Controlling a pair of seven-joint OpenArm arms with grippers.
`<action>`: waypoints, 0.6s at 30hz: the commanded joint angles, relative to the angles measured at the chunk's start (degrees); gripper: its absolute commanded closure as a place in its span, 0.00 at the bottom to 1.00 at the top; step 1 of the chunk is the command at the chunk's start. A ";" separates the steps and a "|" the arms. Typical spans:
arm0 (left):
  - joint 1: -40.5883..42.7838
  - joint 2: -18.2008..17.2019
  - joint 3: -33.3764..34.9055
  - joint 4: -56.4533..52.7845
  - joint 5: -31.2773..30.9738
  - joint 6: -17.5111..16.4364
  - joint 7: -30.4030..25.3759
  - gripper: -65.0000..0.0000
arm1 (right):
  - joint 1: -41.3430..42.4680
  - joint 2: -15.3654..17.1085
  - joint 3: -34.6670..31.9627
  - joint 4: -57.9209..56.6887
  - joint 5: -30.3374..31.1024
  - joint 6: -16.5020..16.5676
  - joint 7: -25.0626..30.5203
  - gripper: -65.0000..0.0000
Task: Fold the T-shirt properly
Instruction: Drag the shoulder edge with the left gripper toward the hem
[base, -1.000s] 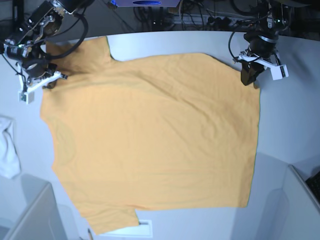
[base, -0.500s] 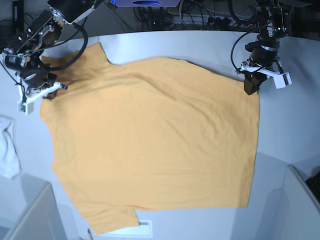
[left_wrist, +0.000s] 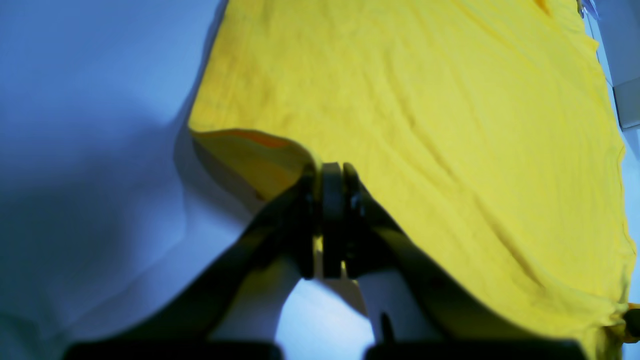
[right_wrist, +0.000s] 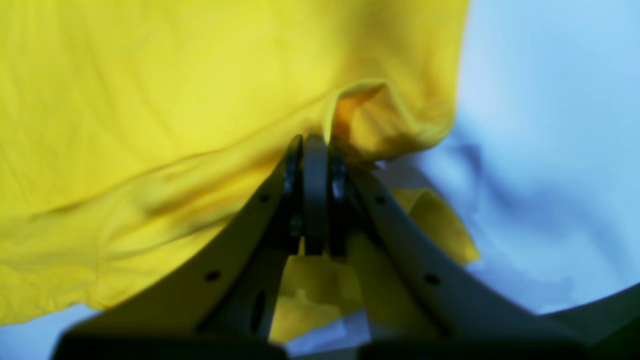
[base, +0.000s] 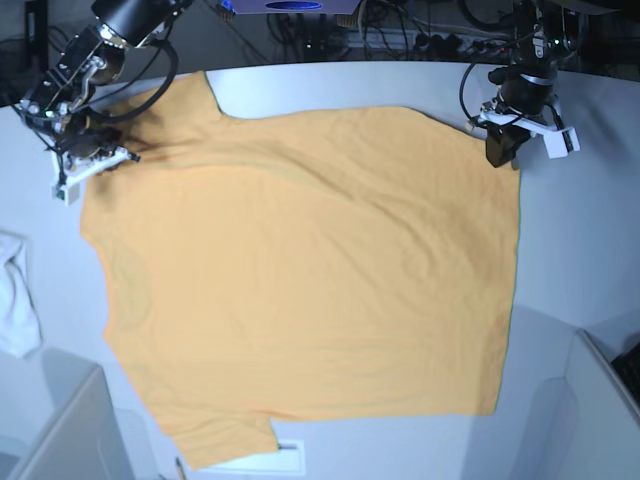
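The yellow-orange T-shirt (base: 310, 270) lies spread flat over the white table (base: 580, 240). No script markings show on it. My left gripper (base: 500, 160) is shut on the shirt's far right corner; in the left wrist view the gripper (left_wrist: 332, 172) pinches a lifted fold of the shirt (left_wrist: 425, 110). My right gripper (base: 98, 165) is shut on the shirt's far left edge by the sleeve; in the right wrist view the gripper (right_wrist: 315, 145) clamps a bunched fold of the shirt (right_wrist: 175, 90).
A small white cloth (base: 15, 295) lies at the table's left edge. Grey box corners stand at the front left (base: 60, 430) and front right (base: 600, 410). Cables and equipment (base: 400, 30) run along the back.
Both grippers stayed nearly in place with the shirt's corners, pulling the far edge taut. The left gripper stayed at the back right; the shirt lies flatter.
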 joint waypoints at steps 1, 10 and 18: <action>0.33 -0.50 -0.31 0.87 -0.04 -0.47 -1.30 1.00 | 0.95 1.23 0.19 0.57 0.55 0.02 1.25 1.00; 2.79 -0.50 -0.40 1.22 -0.04 -0.56 -1.57 1.00 | -2.83 0.35 0.28 10.24 0.73 0.11 -2.45 1.00; 7.27 -0.06 -1.19 1.22 -0.04 -4.87 -1.74 1.00 | -3.01 0.26 0.37 8.74 0.73 0.11 -2.71 1.00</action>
